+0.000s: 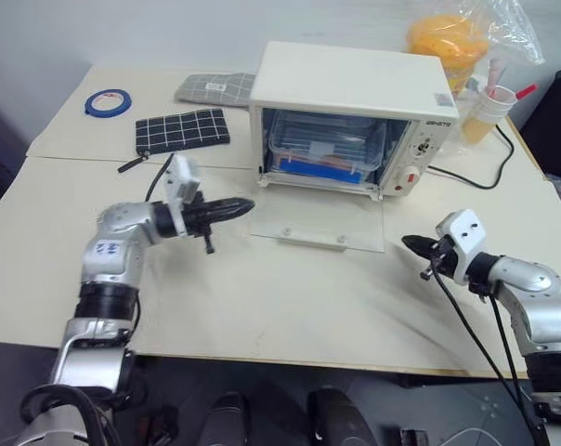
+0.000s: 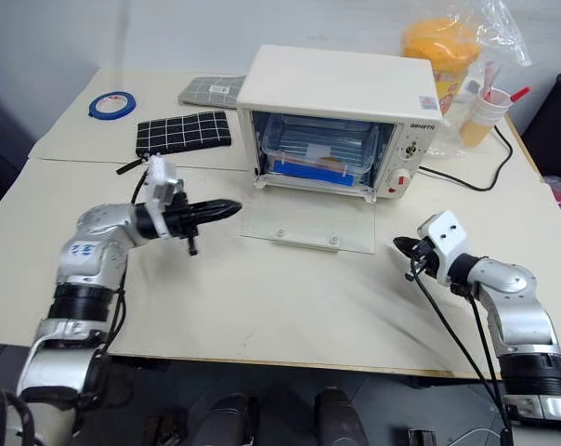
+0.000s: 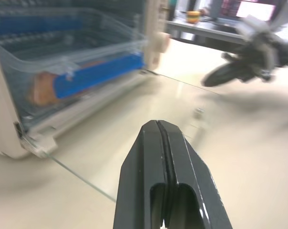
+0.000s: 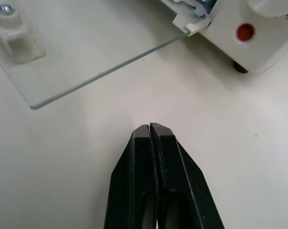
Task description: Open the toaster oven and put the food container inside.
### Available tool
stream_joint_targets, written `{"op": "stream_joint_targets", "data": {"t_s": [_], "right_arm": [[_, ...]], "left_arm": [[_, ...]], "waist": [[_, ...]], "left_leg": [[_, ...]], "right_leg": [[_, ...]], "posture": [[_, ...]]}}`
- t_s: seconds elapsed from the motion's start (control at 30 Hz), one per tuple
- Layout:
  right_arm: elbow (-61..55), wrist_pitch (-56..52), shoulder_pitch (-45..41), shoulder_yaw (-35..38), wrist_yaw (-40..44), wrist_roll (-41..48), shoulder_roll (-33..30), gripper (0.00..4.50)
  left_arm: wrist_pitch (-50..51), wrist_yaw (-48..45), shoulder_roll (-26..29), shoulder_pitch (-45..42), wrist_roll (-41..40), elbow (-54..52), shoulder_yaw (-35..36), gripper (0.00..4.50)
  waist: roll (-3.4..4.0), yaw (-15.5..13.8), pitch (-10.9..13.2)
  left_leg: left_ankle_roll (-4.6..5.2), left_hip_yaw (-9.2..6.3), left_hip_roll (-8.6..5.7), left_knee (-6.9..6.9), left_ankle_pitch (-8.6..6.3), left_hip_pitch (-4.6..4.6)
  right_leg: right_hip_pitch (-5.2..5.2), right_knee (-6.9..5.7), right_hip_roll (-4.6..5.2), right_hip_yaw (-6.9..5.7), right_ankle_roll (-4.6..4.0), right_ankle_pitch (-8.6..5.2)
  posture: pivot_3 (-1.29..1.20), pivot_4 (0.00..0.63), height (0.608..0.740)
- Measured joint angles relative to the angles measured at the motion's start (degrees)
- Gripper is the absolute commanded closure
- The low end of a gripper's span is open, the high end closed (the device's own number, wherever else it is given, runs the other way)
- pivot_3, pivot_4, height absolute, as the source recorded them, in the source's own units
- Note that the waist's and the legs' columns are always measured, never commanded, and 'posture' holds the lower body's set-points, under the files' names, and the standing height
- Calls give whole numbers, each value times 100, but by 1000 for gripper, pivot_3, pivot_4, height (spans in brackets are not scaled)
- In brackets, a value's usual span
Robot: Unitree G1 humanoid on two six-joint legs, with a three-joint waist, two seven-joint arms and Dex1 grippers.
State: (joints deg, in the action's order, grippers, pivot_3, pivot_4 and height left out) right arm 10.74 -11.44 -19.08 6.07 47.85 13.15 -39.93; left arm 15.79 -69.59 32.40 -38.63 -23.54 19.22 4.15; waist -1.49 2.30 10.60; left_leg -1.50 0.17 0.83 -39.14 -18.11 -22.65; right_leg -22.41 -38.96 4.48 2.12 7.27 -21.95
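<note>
Toaster oven [image 1: 350,88]: on desk [image 1: 262,307], glass door [image 1: 322,223] down flat.
Food container [image 1: 322,144]: inside oven, on rack.
Left pincer [image 1: 246,206]: pressed together, empty, left of door.
Right pincer [image 1: 406,243]: pressed together, empty, right of door.

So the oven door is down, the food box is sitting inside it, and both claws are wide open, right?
Not quite: both the left gripper and right gripper are shut, as the wrist views show. The toaster oven door is down, with the food container inside.
</note>
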Motion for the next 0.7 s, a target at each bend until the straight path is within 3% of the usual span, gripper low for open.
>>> {"op": "stream_joint_targets", "data": {"t_s": [0.17,0.27,0.5,0.7], "right_arm": [[388,357,-195,-256,633,167,482,4460],[266,396,-193,-294,1009,451,580,4460],[-484,309,-191,273,1068,1399,730,4500],[-463,119,-1049,696,478,1858,979,4500]], "left_arm": [[-93,-689,649,285,-90,4,87,4500],[-7,-737,717,294,-199,119,292,4500],[575,-254,794,731,-528,-349,779,2390],[943,99,797,929,-719,-810,946,601]], "waist": [[3,-6,2],[3,-54,2],[3,-56,2],[5,-16,3]], "left_leg": [[1,1,-2,5,-1,6],[3,-1,-2,3,-2,3],[4,-11,2,3,-3,1],[2,-8,7,5,-3,2]], "right_leg": [[5,8,0,-1,0,0],[5,9,4,-2,0,0],[5,10,20,-6,0,0],[1,6,18,-4,-1,0]], "posture": [[0,150,740],[0,150,740],[0,150,740],[0,150,740]]}}
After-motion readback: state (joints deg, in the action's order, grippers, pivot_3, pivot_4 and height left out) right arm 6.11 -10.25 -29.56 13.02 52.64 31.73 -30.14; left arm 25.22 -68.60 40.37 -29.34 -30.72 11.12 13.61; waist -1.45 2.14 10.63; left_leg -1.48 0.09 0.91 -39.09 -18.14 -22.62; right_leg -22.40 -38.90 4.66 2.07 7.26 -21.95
